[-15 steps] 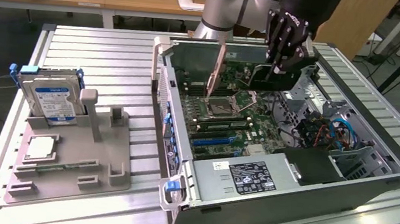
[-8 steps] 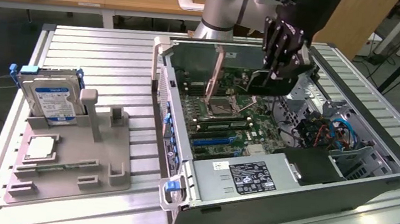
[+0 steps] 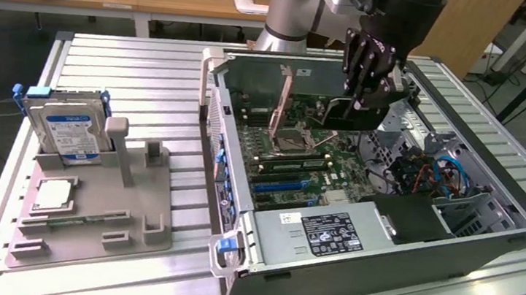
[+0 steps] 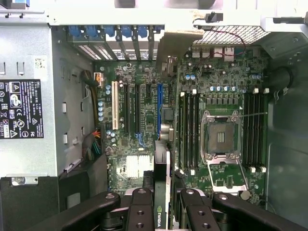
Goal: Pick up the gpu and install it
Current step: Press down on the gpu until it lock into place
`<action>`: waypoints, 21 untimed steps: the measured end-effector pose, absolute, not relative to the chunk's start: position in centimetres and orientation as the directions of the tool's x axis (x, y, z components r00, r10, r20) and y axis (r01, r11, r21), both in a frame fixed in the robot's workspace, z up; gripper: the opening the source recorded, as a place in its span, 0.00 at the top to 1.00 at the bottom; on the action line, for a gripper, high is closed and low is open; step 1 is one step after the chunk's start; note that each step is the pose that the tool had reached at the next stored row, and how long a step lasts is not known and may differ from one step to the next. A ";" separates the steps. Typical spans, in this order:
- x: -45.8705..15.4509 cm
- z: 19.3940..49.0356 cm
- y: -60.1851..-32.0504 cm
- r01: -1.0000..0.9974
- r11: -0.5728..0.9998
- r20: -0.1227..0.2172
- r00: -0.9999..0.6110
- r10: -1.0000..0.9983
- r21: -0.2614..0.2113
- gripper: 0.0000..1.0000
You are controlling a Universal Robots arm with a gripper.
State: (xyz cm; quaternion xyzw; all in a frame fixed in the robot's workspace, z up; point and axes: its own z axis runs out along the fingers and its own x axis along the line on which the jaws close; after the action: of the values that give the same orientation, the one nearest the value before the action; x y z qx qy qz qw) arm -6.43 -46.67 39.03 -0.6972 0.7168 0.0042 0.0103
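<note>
Gpu (image 4: 162, 185) sat pinched edge-on in your claw (image 4: 163, 208), with the dark fingers (image 4: 139, 209) pressed against both flat faces of the card. Its thin top edge ran out from between them, and a small green logo showed on that edge close to the grip. In the exterior view you had the claw (image 3: 371, 100) held above the open computer case (image 3: 488, 237). The gpu (image 3: 342, 116) hung beneath it as a dark slab over the motherboard (image 3: 312, 164), towards the case's far end. You could not tell from either view whether the card's lower edge touched the board. In the wrist view the card lined up roughly with the long blue slot (image 4: 159, 109), while the open processor socket (image 4: 220, 137) lay off to one side between the rows of memory slots. Nearer the camera in the exterior view, the silver power supply (image 3: 327, 231) with its black label filled that end of the case. On the exterior view's left a grey holder (image 3: 143, 216) stood on the slatted table (image 3: 132, 82), well apart from the case. It carried the upright hard drive (image 3: 68, 134) and a small square silver chip (image 3: 53, 194).
</note>
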 end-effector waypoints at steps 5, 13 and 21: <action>-6.4 38.9 -46.7 -1.000 0.028 -0.021 -0.028 -0.999 -0.008 0.74; -6.4 38.4 -46.7 -1.000 0.028 -0.019 -0.028 -0.999 -0.008 0.74; -6.4 37.8 -46.6 -1.000 0.028 -0.016 -0.028 -0.999 -0.009 0.74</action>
State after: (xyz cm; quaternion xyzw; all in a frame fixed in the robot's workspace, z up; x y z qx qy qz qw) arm -6.43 -46.64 37.83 -0.6972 0.7168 0.0024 0.0086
